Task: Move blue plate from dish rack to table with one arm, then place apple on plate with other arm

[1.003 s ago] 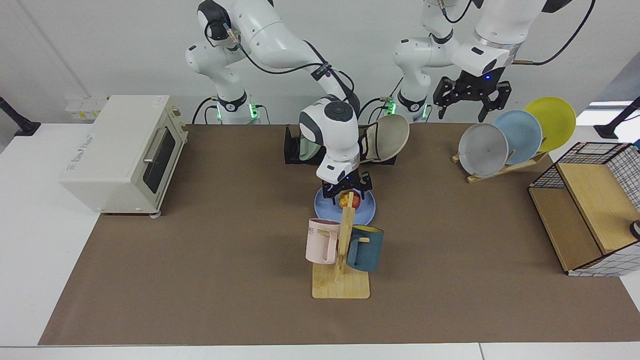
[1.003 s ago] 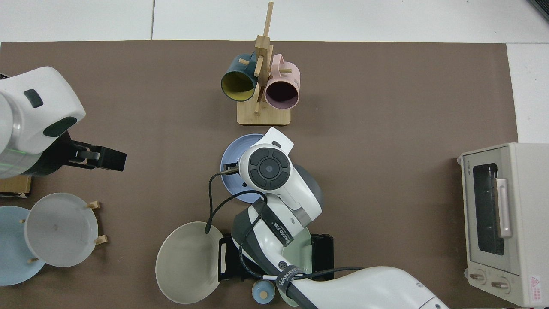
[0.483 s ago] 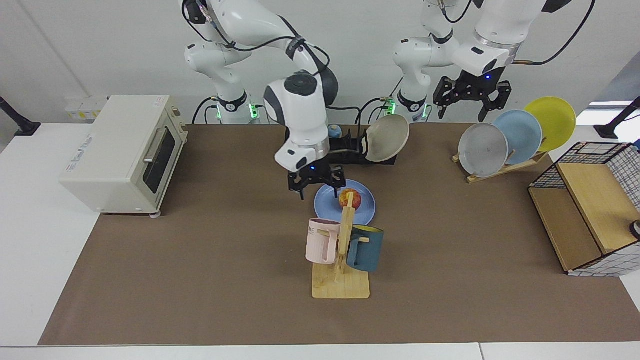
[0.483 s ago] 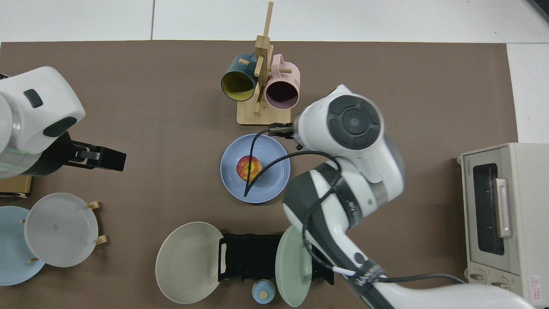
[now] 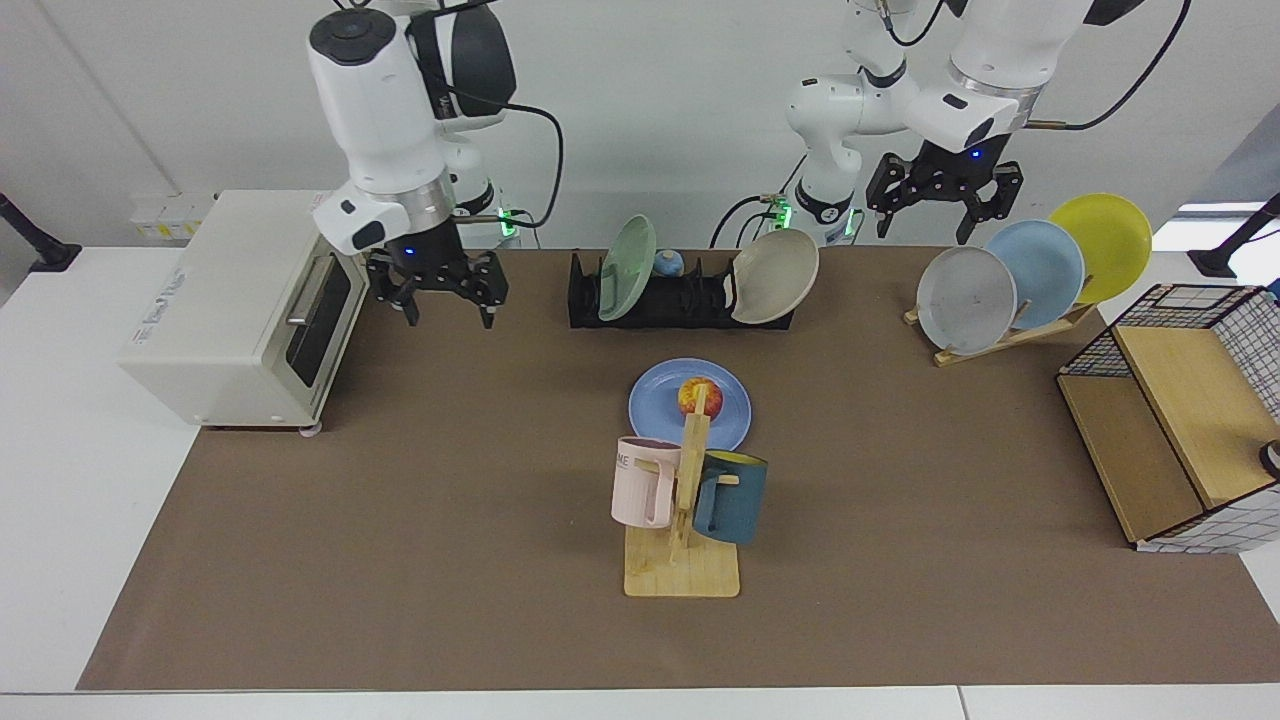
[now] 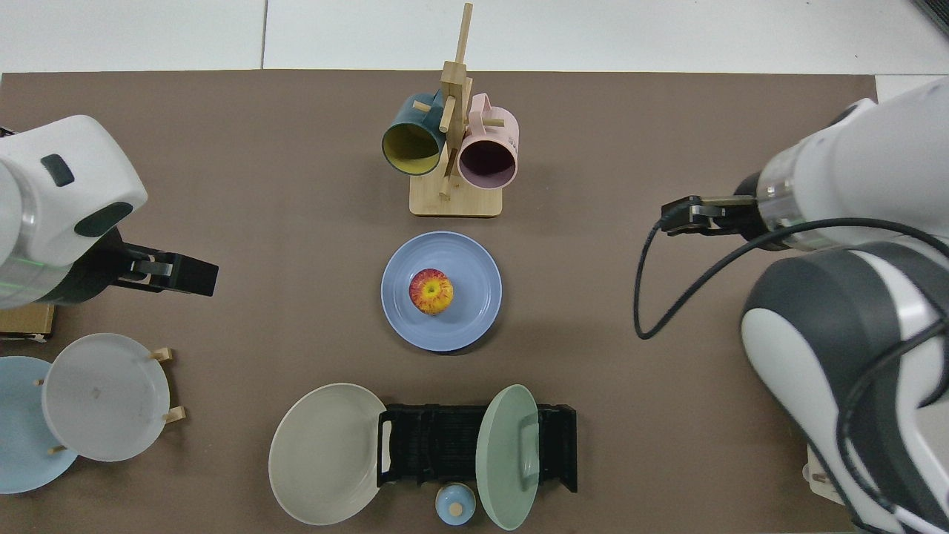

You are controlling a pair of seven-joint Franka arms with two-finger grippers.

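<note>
- With apple (image 5: 699, 397) resting at centre of blue plate (image 5: 650, 400), flat on brown mat of table (image 5: 400, 560), between dish rack (image 5: 680, 303) and mug stand (image 5: 683, 560); both steps judged complete.
- Right gripper (image 5: 437, 293) raised beside toaster oven (image 5: 240, 305), well apart from plate, fingers spread and empty (only a black cable and bracket of it visible from above).
- Left gripper (image 5: 943, 207) hanging above wooden plate stand (image 5: 1010, 335), near grey plate (image 5: 965, 298), fingers parted, holding nothing; waiting.
- Still in rack: green plate (image 5: 625, 268) and beige plate (image 5: 775, 275), leaning.
- Possible trouble from here, as judgement only: apple rolling toward rim if mat or table jolted, round and unrestrained on a shallow glossy surface; right gripper clipping toaster oven on any low sideways move, being close to its door; left gripper brushing grey or sky-blue plate (image 5: 1038, 272) if lowered without clearance, tipping either off slanted stand.
</note>
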